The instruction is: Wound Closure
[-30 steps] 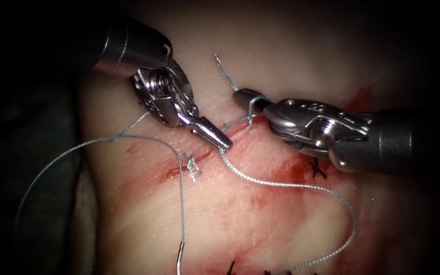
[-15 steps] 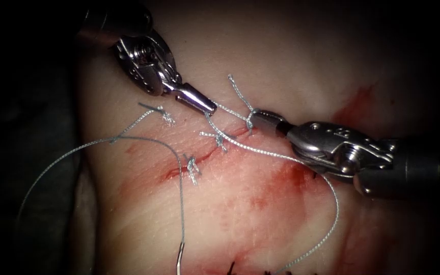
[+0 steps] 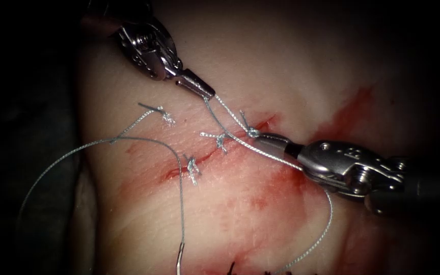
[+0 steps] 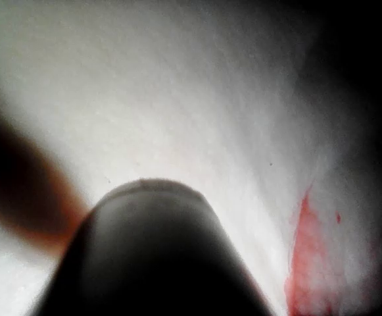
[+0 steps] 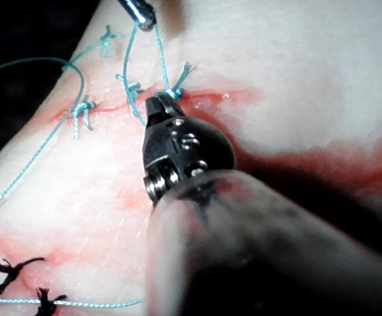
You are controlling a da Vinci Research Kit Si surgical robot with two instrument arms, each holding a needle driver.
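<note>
Since the earlier frames, the left tool [image 3: 199,87] has withdrawn up and away from the cut, and the right tool [image 3: 263,138] has dropped toward the cut's right end; the thread between them now runs straight.

Tissue [image 3: 260,61]: pale, with the cut [image 3: 215,150] running obliquely between and below the two sets of jaws. Red fluid [image 3: 281,181] stains the surface beneath the right tool's jaws.

Right tool: jaws closed on the thread [image 3: 232,114] just beside a knot [image 3: 252,132], which sits at the jaw tips. The right wrist view confirms closed jaws [image 5: 159,105] against the knot at the cut edge.

Left tool: jaws closed on the thread's other end, well above the cut. Two strands descend from these jaws toward the knots.

Thread: a long slack loop [image 3: 327,229] trails below the right tool's jaws; another arc [image 3: 128,138] lies far left of the left tool's jaws.

Needle [image 3: 180,257]: lying free on the tissue, well below both tools, held by neither, not in the tissue.

Earlier knots [image 3: 192,168] sit along the cut.
</note>
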